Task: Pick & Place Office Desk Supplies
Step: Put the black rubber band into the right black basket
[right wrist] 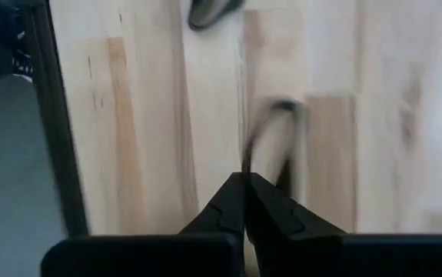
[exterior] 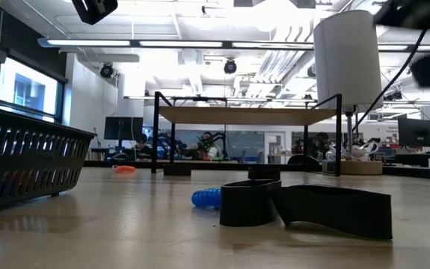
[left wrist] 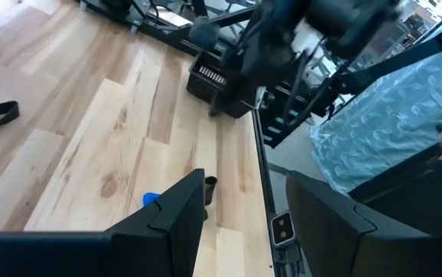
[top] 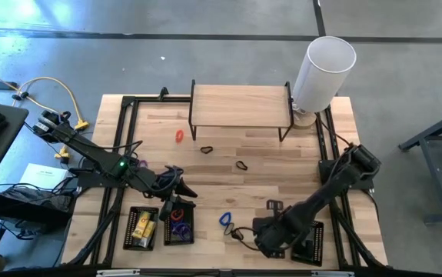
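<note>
Now right gripper [right wrist: 244, 185] fingers pressed together, apparently pinching thin black loop [right wrist: 270, 138], which runs straight ahead along table. Left gripper [top: 176, 185] parted, over trays.

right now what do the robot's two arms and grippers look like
Both arms are dark, near-black jointed links. The left arm has a small green light on it. The left gripper has broad, flat, angular black fingers; the right gripper has black fingers tapering to narrow tips. The right arm is black too.
</note>
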`<state>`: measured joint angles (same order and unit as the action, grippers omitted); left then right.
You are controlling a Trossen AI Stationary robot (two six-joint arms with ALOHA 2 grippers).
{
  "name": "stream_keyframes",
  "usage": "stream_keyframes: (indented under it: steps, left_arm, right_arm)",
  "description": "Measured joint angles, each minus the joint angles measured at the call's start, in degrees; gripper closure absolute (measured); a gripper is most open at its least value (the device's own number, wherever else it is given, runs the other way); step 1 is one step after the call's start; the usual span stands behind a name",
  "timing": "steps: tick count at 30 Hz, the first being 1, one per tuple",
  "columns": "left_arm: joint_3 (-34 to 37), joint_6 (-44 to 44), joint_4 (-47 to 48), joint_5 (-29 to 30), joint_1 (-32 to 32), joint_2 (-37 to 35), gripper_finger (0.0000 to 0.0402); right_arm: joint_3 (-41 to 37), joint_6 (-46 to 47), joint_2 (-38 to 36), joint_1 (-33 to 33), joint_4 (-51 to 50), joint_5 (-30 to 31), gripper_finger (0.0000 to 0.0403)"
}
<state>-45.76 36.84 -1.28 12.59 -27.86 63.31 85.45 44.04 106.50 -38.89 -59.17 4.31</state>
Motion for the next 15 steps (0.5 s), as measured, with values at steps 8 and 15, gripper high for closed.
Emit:
stream_keyframes:
  steps: [8,15]
  left_arm:
    - [0.0,0.0,0.0,2.8,0.3,0.0,0.0225]
    - [0.0,0.0,0.0,2.6,0.5,0.0,0.0225]
  right_arm:
    - [11.8,18.1,-0.2,-4.0,-22.7,-3.4,0.0399]
    - [12.2,36.1,-0.4,-12.2,-30.9,-7.9,0.0399]
